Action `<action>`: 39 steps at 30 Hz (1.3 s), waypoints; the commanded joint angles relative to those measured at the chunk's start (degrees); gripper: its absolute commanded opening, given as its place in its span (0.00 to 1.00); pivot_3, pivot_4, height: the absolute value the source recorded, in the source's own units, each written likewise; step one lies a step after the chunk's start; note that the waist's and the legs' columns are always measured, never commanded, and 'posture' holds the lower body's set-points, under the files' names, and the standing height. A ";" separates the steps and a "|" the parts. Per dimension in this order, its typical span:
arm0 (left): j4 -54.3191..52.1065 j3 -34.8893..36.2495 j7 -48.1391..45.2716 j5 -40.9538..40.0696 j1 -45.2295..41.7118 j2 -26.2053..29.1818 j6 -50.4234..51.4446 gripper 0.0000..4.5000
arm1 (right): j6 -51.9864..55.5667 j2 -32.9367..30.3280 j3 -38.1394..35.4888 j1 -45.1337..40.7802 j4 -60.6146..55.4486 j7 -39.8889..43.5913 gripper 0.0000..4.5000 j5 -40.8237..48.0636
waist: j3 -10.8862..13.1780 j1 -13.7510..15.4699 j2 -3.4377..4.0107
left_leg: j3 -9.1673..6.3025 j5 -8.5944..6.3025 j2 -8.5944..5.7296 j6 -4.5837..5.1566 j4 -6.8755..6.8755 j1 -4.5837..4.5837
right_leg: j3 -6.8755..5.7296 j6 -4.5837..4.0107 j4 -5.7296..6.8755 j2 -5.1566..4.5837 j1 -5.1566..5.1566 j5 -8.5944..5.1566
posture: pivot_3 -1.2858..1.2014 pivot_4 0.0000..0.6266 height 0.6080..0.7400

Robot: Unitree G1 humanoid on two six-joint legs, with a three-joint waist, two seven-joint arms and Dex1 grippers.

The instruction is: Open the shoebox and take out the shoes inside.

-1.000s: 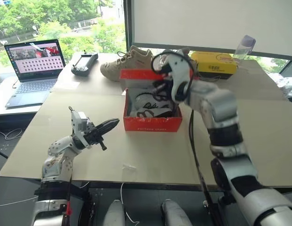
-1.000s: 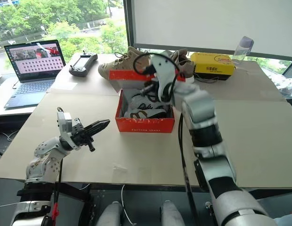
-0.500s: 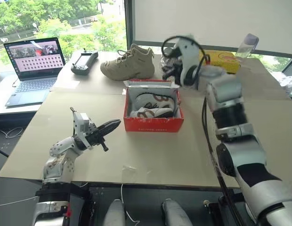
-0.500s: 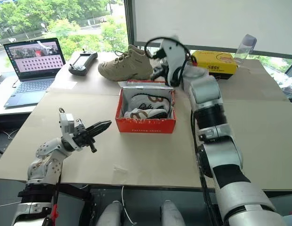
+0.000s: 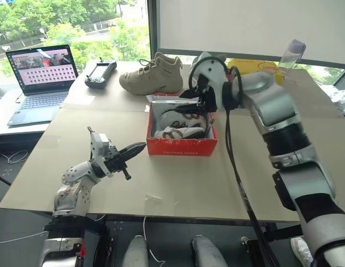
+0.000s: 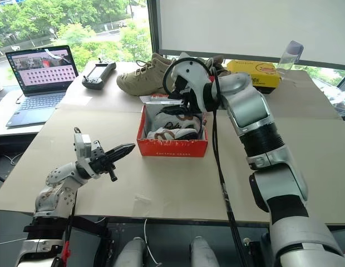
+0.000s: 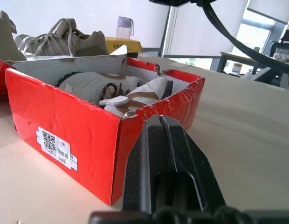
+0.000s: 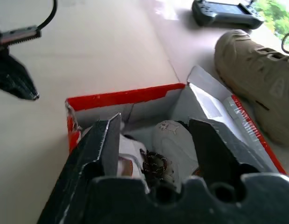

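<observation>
Two shoes point(image 5: 181, 123) lie in the open shoebox point(image 5: 182, 146) mid-bench, just below my right claw point(image 5: 196, 107), spread wide and tilted down at them. My left claw point(image 5: 133, 149), pressed together, hangs well apart, so right reaches.

The red shoebox point(image 5: 181, 146) stands open — two cream, dark-laced shoes point(image 5: 181, 125) lie inside it.

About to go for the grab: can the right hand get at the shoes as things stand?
Probably yes. The shoebox lid is folded back, the shoes lie uncovered, and the right hand hangs open just over them with nothing between.
</observation>
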 commanded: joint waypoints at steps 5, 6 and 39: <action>-3.04 0.70 0.43 -0.93 0.79 0.60 0.16 0.00 | -22.01 -1.36 6.08 -3.27 14.91 6.49 0.99 -11.48 | 0.00 -0.12 0.00 | 0.00 0.00 0.00 -0.01 -0.01 0.01 | 0.00 0.00 0.01 0.00 -0.02 0.01 | 0.52 0.24 0.79; -3.25 0.79 0.52 -0.94 1.04 0.71 0.25 0.00 | -23.85 -1.12 6.41 -3.49 16.60 6.67 0.99 -12.39 | 0.00 -0.17 0.01 | 0.01 0.01 0.00 -0.01 -0.01 0.01 | 0.00 -0.01 0.02 0.00 -0.02 0.01 | 0.52 0.24 0.79; -3.35 0.55 2.15 -0.19 1.20 1.04 0.18 0.00 | -34.24 6.89 5.95 -1.52 29.63 5.20 0.26 -21.09 | 0.01 0.02 0.02 | -0.01 0.06 0.00 -0.09 -0.01 0.26 | -0.01 -0.02 0.21 0.00 0.14 0.01 | 0.52 0.24 0.79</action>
